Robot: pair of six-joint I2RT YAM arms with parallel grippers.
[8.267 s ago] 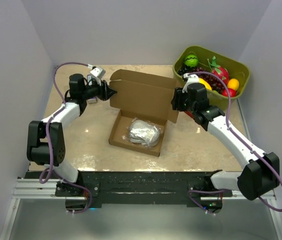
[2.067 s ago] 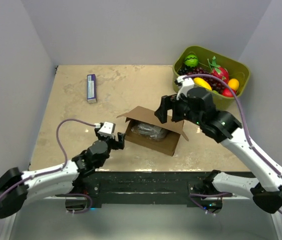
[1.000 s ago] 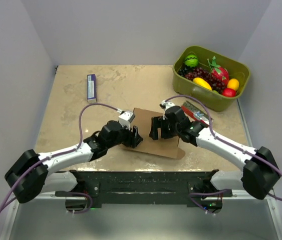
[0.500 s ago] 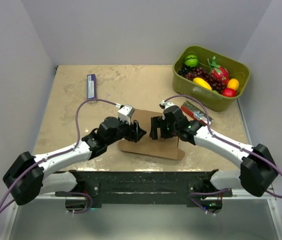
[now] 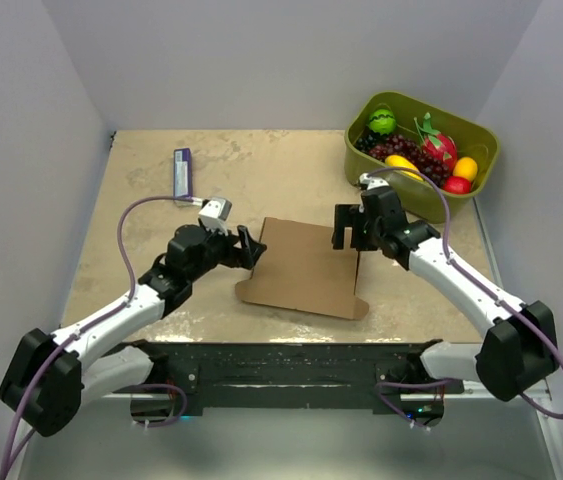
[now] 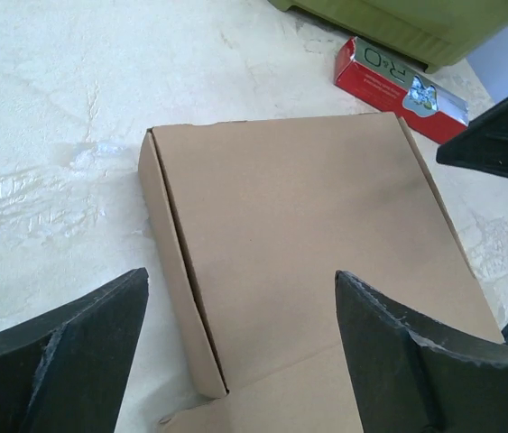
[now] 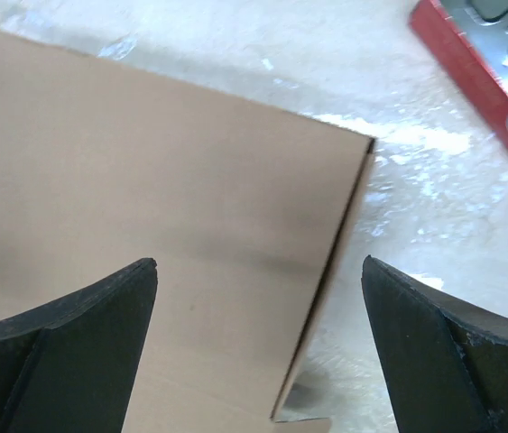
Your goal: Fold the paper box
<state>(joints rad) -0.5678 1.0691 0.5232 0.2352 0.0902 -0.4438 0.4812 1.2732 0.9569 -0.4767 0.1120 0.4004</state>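
paper box (image 5: 306, 267): lid down, front flap not tucked in, lying flat on the surface (image 5: 261, 170)
left hand (image 5: 251, 250): spread apart, empty, just beside box's left edge
right hand (image 5: 342, 228): spread apart, empty, over box's far right corner

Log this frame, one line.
paper box: lid down, front flap not tucked in, lying flat | left gripper: open, empty | right gripper: open, empty

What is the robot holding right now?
Nothing. Both arms' jaws stand open at opposite sides of the paper box, gripping none of it.
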